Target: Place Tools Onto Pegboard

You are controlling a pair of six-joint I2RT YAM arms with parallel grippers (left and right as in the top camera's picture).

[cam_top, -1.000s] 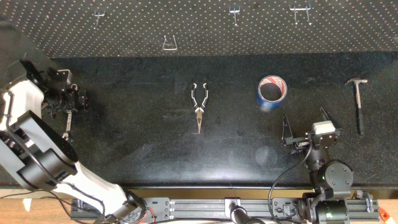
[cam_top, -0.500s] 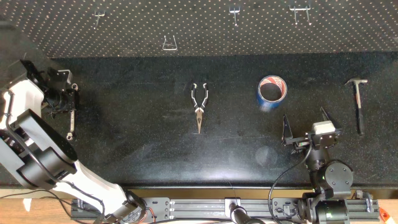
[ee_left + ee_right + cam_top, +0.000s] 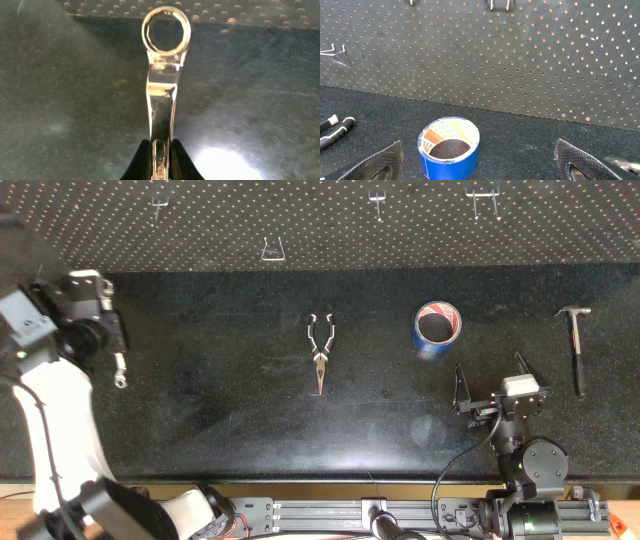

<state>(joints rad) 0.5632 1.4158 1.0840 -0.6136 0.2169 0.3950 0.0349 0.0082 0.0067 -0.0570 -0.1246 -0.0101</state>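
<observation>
Pegboard (image 3: pixel 300 220) spans the top edge above the black mat (image 3: pixel 220 410). At the left edge, the left gripper (image 3: pixel 110 340) clamps the wrench (image 3: pixel 162 95) by its shaft. At lower right, the right gripper (image 3: pixel 490 373) gapes wide. Bare mat separates the wrench from the pliers (image 3: pixel 320 350).

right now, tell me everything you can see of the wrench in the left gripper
The wrench is bright polished silver metal with glare along its flat shank. Its far end is a closed ring with a finely notched inner edge. The other end sticks out past the other side of the left gripper, which is shut on the shank; nothing else visibly touches it. It lies across the gripper, over the left end of the black mat.
</observation>
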